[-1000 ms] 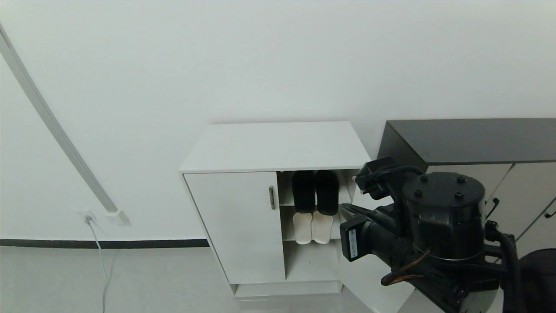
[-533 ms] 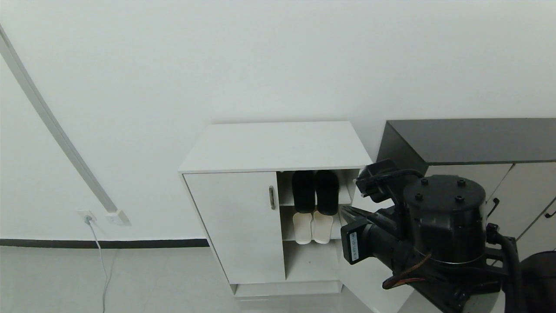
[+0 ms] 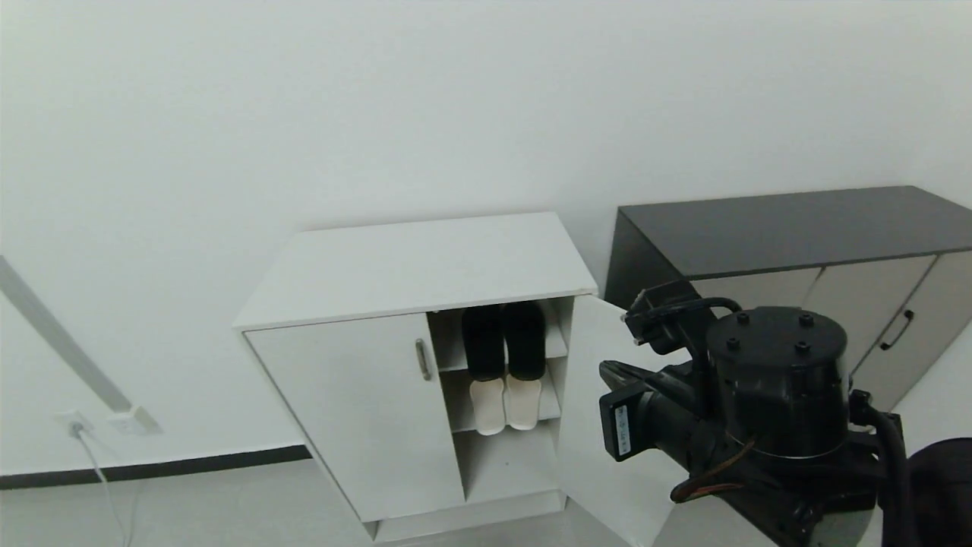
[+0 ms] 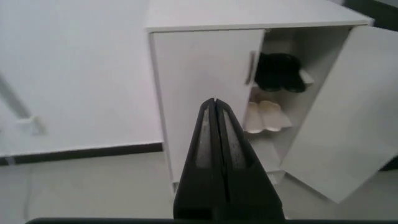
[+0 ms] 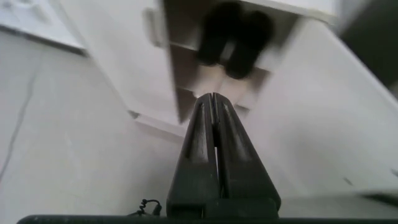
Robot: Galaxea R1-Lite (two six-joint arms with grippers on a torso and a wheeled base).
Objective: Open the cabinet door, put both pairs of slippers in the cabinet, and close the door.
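White laminate covers the cabinet [image 3: 410, 266]. The head camera has swung since a second ago, so the whole scene now sits further left in its picture, but the things themselves have kept their places. Left of the cabinet, a wall socket [image 3: 74, 422] sits low on the wall. The cabinet's left door [image 3: 357, 414] is shut, with its handle [image 3: 420, 359] at the inner edge. The left claw [image 4: 215, 109], fingers pressed together on nothing, hangs out in front of that door. In the open half, the black slippers [image 3: 505, 338] lie on the top shelf and the white slippers [image 3: 505, 403] on the shelf just below, as before. The right door [image 3: 600, 425] stands swung wide. The right claw [image 5: 212, 102], also pressed together and empty, points at the open half. Right of the cabinet stands a dark-topped sideboard [image 3: 790, 228].
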